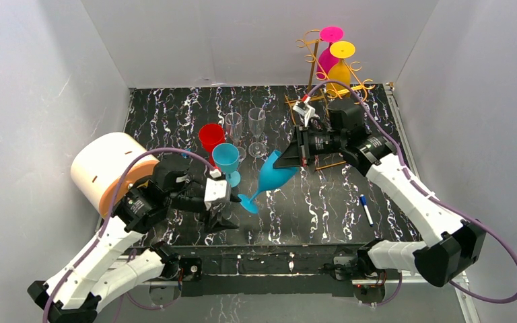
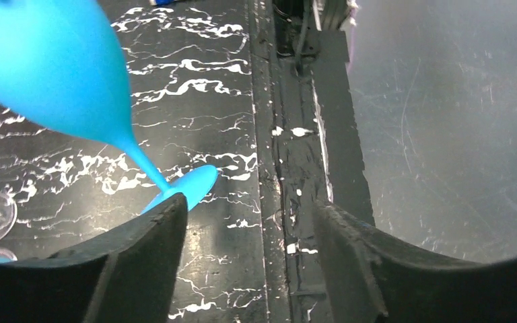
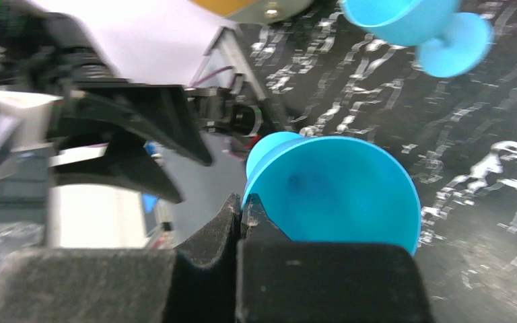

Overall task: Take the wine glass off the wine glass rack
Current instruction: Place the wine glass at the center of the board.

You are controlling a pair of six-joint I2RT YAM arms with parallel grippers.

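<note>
From above, the wine glass rack [image 1: 312, 64] stands at the far right corner of the table [image 1: 323, 208] with a pink glass [image 1: 327, 60] and a yellow glass [image 1: 340, 73] hanging on it. The blue wine glass [image 1: 269, 176] is already clear of it, tilted in the air over the middle of the table, foot pointing at the near left. The right gripper [image 1: 291, 159] has it by the bowl's rim, and the left gripper [image 1: 223, 203] waits just beside the foot. The left wrist view shows that gripper's fingers [image 2: 145, 259] standing wide with nothing between them, the glass's foot right at one fingertip. In the right wrist view the fingers [image 3: 209, 235] are pinched narrow on the bowl's wall, one inside and one outside. The removal itself looks done; what is in hand seems to be either a pass between arms or setting the glass down. Next, I judge, the right arm must turn the glass upright and lower its foot flat onto bare table, away from the red cup [image 1: 211, 136] and the clear glasses [image 1: 257, 122], before letting go
</note>
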